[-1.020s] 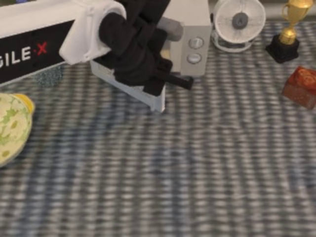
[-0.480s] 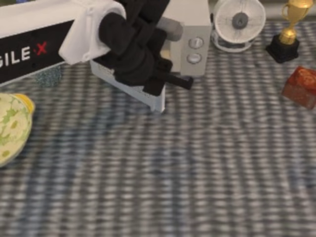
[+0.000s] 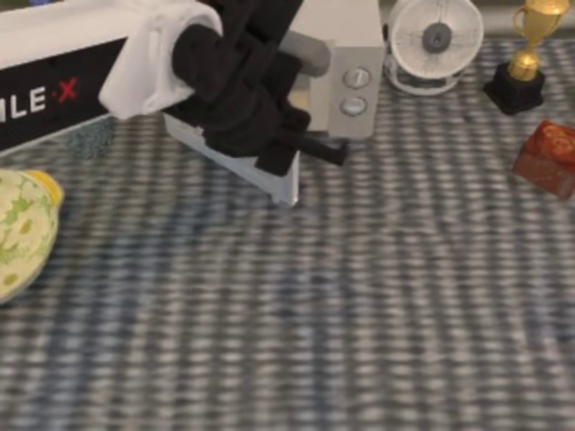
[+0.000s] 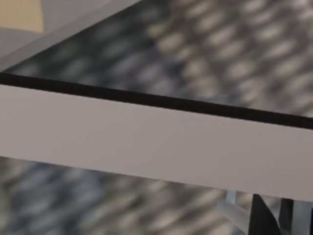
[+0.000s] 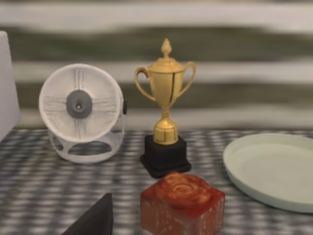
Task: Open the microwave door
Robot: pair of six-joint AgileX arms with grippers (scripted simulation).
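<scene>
The light grey-white microwave (image 3: 352,40) stands at the back of the table, its two silver knobs (image 3: 356,79) facing forward. The microwave door (image 3: 235,162) hangs partly open, swung out to the front left, with its free edge near the table's middle. My left gripper (image 3: 305,148) reaches down over that free edge and is shut on the door. In the left wrist view the door's edge (image 4: 146,142) fills the frame as a pale band, with one dark fingertip (image 4: 261,220) below it. My right arm is parked outside the top view; a dark part of its gripper (image 5: 95,220) shows.
A round white fan (image 3: 436,40) stands right of the microwave, then a gold trophy (image 3: 526,54) and a red block (image 3: 548,157). A green-yellow bowl (image 3: 18,229) sits at the left edge. A pale plate (image 5: 274,169) lies beyond the red block (image 5: 183,203).
My left arm has shifted slightly to the left and front, and the door has swung a little farther open with it.
</scene>
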